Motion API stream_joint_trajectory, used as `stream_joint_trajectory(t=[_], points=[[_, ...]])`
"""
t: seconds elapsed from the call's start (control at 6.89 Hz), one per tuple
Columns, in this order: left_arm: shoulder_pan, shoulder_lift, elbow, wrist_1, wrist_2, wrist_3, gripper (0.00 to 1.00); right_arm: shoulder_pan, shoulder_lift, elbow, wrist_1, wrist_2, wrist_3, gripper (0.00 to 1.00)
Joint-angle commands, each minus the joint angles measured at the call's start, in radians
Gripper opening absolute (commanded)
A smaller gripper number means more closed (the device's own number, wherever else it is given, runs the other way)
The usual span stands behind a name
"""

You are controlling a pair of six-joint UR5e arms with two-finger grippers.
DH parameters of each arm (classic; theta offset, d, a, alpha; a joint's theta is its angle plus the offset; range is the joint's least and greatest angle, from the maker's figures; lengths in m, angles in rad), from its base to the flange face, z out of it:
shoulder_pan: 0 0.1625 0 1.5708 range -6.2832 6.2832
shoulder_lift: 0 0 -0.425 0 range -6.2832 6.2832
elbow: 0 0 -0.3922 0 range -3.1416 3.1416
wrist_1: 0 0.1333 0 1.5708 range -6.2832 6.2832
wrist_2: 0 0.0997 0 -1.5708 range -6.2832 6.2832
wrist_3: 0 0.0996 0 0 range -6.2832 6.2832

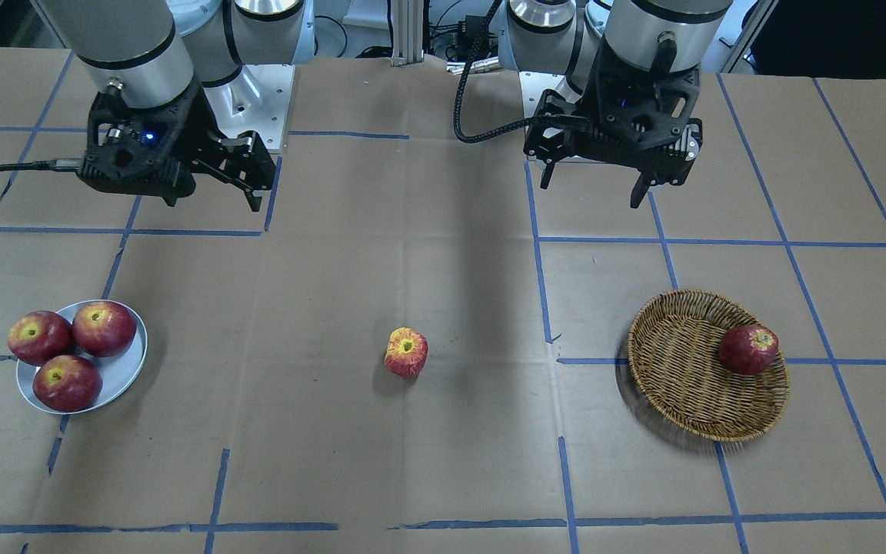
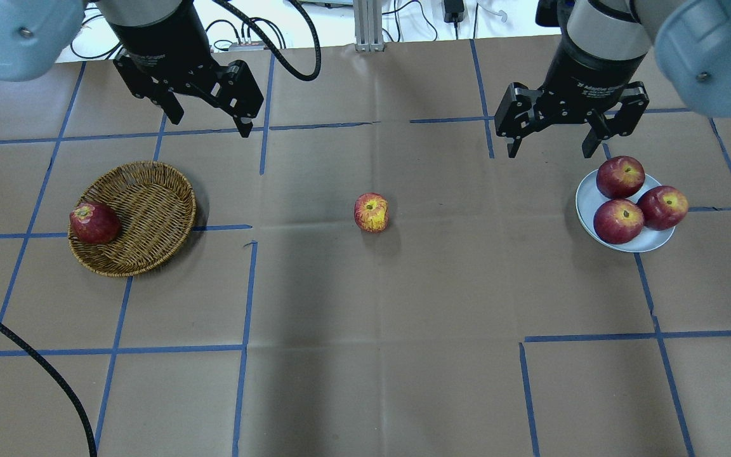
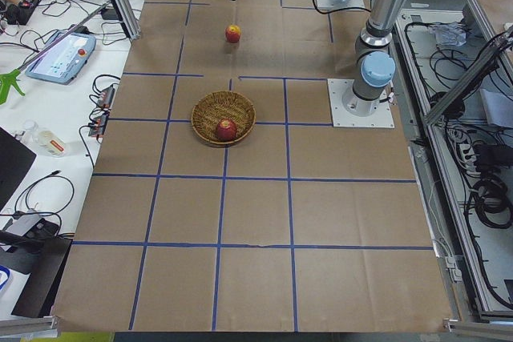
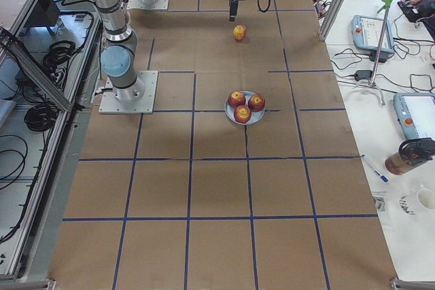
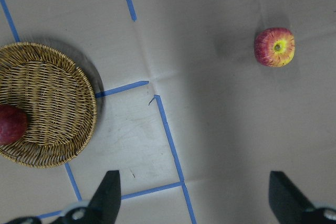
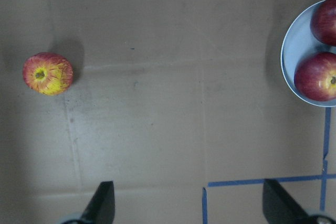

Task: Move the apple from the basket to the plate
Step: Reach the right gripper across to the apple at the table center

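The apple [image 2: 371,212], light red with yellow streaks, lies on the bare table between basket and plate, also in the front view [image 1: 406,352] and both wrist views [image 5: 274,47] [image 6: 48,73]. The wicker basket [image 2: 150,209] [image 1: 674,385] [image 5: 47,103] holds one dark red apple [image 2: 94,223]. The grey-blue plate [image 2: 587,197] [image 1: 121,377] [image 6: 294,56] holds three dark red apples. My left gripper [image 2: 212,127] [image 1: 591,192] hangs open and empty behind the basket. My right gripper [image 2: 549,154] [image 1: 216,201] hangs open and empty behind the plate.
The table is brown cardboard with a grid of blue tape lines [image 2: 248,285]. A black cable [image 2: 35,362] crosses the near left corner. Both arm bases stand along the far edge in the front view.
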Motion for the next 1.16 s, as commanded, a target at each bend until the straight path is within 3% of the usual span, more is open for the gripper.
stream_joint_trajectory(t=[0.0, 0.58, 1.02], points=[[0.015, 0.01, 0.0, 0.0, -0.005, 0.0, 0.99, 0.124, 0.078, -0.003, -0.115, -0.001, 0.126, 1.0], [0.015, 0.015, -0.012, -0.003, -0.002, -0.001, 0.99, 0.264, 0.265, -0.003, -0.358, -0.003, 0.314, 1.0], [0.015, 0.018, -0.012, -0.006, -0.002, -0.001, 0.99, 0.284, 0.376, 0.011, -0.47, -0.003, 0.316, 1.0]])
